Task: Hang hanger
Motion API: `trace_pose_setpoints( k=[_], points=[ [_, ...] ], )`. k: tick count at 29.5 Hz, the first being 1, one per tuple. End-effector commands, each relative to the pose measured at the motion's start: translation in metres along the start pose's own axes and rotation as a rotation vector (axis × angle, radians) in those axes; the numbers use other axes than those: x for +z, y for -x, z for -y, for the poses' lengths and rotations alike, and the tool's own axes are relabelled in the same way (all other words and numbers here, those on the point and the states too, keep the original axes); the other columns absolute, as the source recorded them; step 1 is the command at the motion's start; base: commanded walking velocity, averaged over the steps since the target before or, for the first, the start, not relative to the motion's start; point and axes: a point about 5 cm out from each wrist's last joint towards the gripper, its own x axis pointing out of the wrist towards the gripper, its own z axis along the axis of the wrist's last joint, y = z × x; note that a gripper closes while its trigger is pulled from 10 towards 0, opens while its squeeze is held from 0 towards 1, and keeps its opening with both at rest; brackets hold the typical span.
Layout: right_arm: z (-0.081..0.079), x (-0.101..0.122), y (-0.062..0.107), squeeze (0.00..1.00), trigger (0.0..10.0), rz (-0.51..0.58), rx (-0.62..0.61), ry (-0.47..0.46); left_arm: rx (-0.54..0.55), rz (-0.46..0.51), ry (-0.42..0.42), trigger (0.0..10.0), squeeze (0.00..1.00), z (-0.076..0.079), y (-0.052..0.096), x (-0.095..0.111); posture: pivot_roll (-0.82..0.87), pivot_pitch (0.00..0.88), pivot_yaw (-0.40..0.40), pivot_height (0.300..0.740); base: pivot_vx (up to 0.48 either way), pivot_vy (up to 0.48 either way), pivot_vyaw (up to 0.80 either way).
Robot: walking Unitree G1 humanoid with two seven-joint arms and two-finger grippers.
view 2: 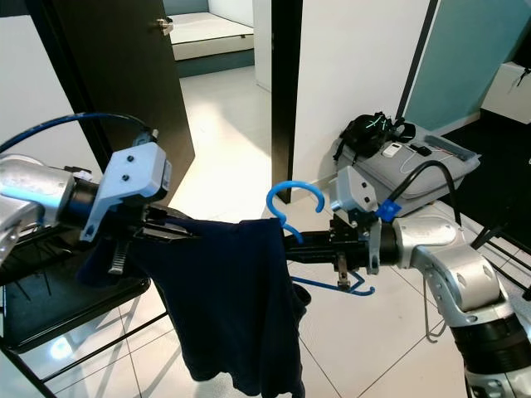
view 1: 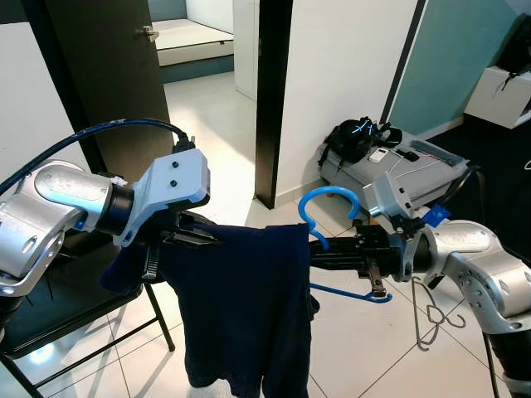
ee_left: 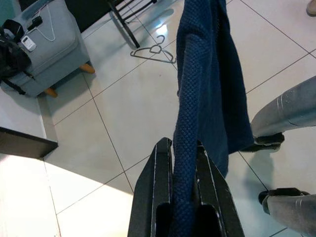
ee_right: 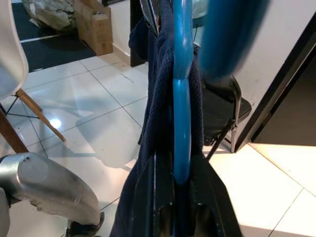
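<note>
Hanger (view 1: 330, 217) horizontal, hook up; right gripper (view 1: 325, 245) pinching it, left gripper (view 1: 203, 238) pinching sweater (view 1: 241, 307).

I get uneven, bright indoor light. A sunlit patch glares on the pale floor tiles (view 1: 211, 141) by the dark door (view 1: 99, 75). My head views are sharp. In my right wrist view the blue hanger (ee_right: 181, 123) blurs close to the lens.

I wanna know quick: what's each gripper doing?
Left gripper: shut on the sweater.
Right gripper: shut on the hanger, inside the sweater.
</note>
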Motion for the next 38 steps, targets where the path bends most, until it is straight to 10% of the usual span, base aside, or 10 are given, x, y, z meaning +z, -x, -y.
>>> trace_pose_setpoints(
  k=[1,11,19,28,29,31,32,38],
  points=[
    [0.001,0.006,-0.002,1.0,10.0,0.013,-0.004,0.011,0.021,-0.002,-0.022,0.0,0.0,-0.004,0.006,0.003,0.04,0.0,0.009,0.74,0.0,0.0,0.0],
    [0.008,0.001,0.008,1.0,10.0,0.049,-0.096,-0.031,0.138,0.03,-0.035,0.0,0.0,-0.02,0.014,0.005,0.04,0.0,0.009,0.74,0.0,0.0,0.0],
    [0.029,-0.017,0.072,1.0,10.0,0.106,-0.516,-0.101,0.433,0.051,-0.144,0.0,0.0,-0.061,0.062,0.021,0.03,0.0,0.012,0.74,0.0,0.0,0.0],
    [0.023,-0.022,0.107,1.0,10.0,0.185,-0.631,-0.163,0.5,0.063,-0.253,0.0,0.0,-0.073,0.093,0.043,0.04,0.0,0.018,0.74,0.0,0.0,0.0],
    [0.016,-0.028,0.102,0.46,10.0,0.163,-0.583,-0.186,0.508,0.084,-0.269,0.0,0.0,-0.075,0.095,0.048,0.04,0.0,0.021,0.74,0.0,0.0,0.0],
    [0.011,-0.032,0.098,0.46,10.0,0.145,-0.548,-0.201,0.512,0.1,-0.279,0.0,0.0,-0.077,0.096,0.051,0.04,0.0,0.021,0.74,0.0,0.0,0.0],
    [0.005,-0.037,0.092,0.0,10.0,0.128,-0.511,-0.218,0.509,0.133,-0.292,0.0,0.0,-0.077,0.097,0.057,0.04,0.0,0.022,0.74,0.0,0.0,0.0],
    [0.003,-0.055,0.077,0.0,10.0,0.237,-0.517,-0.326,0.497,0.325,-0.369,0.0,0.0,-0.079,0.096,0.085,0.05,0.0,0.028,0.74,0.0,0.0,0.0]
  ],
)
